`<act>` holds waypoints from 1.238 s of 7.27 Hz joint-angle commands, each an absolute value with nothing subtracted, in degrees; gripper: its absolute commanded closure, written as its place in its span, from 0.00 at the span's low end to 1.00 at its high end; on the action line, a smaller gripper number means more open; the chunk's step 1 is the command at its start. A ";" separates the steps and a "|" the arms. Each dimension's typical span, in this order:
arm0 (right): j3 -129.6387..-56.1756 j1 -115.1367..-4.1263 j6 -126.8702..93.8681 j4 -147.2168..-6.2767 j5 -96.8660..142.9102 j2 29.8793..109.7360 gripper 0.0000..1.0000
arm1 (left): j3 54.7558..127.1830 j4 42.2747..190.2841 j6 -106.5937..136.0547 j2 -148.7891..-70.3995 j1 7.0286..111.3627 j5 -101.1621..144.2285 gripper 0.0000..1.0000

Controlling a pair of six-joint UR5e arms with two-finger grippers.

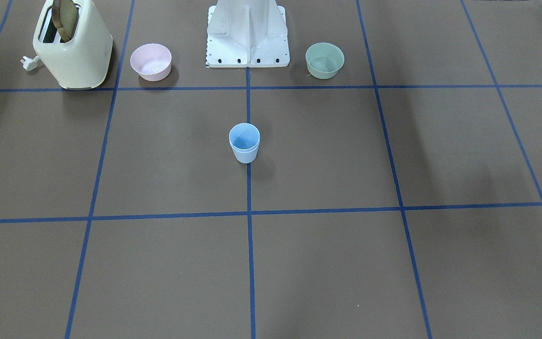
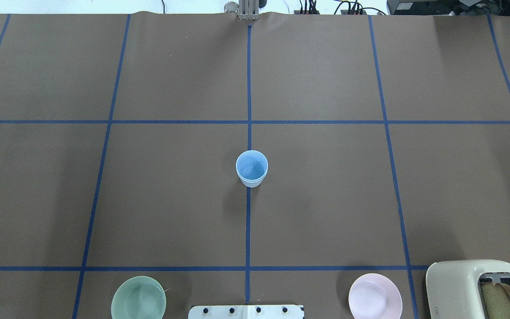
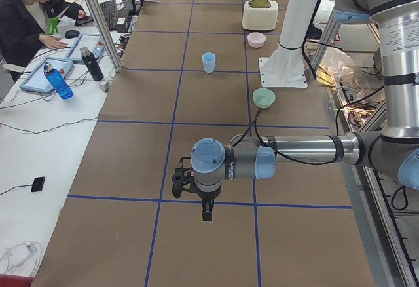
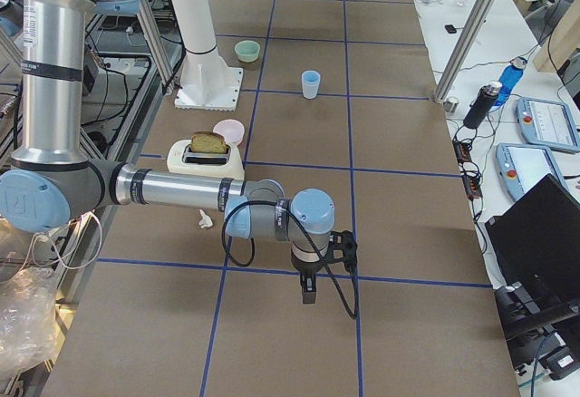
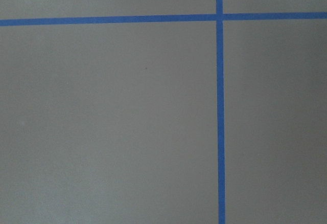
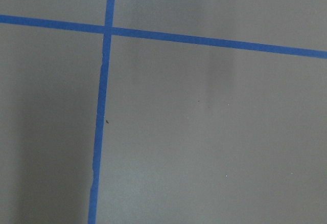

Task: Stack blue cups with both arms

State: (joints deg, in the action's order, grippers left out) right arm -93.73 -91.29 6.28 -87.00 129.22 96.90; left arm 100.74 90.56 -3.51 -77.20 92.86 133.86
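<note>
The blue cups (image 1: 244, 143) stand upright at the middle of the table on the centre tape line. Two rims show one just below the other, so one cup sits inside the other. They also show in the overhead view (image 2: 251, 168) and, small, in both side views (image 3: 208, 62) (image 4: 311, 83). My left gripper (image 3: 207, 213) hangs over the table's left end, far from the cups, fingers down. My right gripper (image 4: 308, 294) hangs over the right end. Both show only in side views, so I cannot tell open or shut. The wrist views show only brown paper and blue tape.
A cream toaster (image 1: 73, 44) with a bread slice, a pink bowl (image 1: 151, 61), the white base pedestal (image 1: 247, 33) and a pale-green bowl (image 1: 325, 60) stand along the robot's edge. An operator (image 3: 29, 18) sits at a side bench with laptops and bottles.
</note>
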 commanded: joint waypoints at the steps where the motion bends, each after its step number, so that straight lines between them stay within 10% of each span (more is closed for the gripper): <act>1: -93.78 -91.23 6.24 -86.84 130.16 96.51 0.00 | 100.90 90.62 -3.52 -76.29 92.90 133.77 0.01; 9: -93.78 -91.23 6.24 -86.75 131.40 96.06 0.00 | 100.90 90.70 -3.52 -76.29 92.90 133.77 0.01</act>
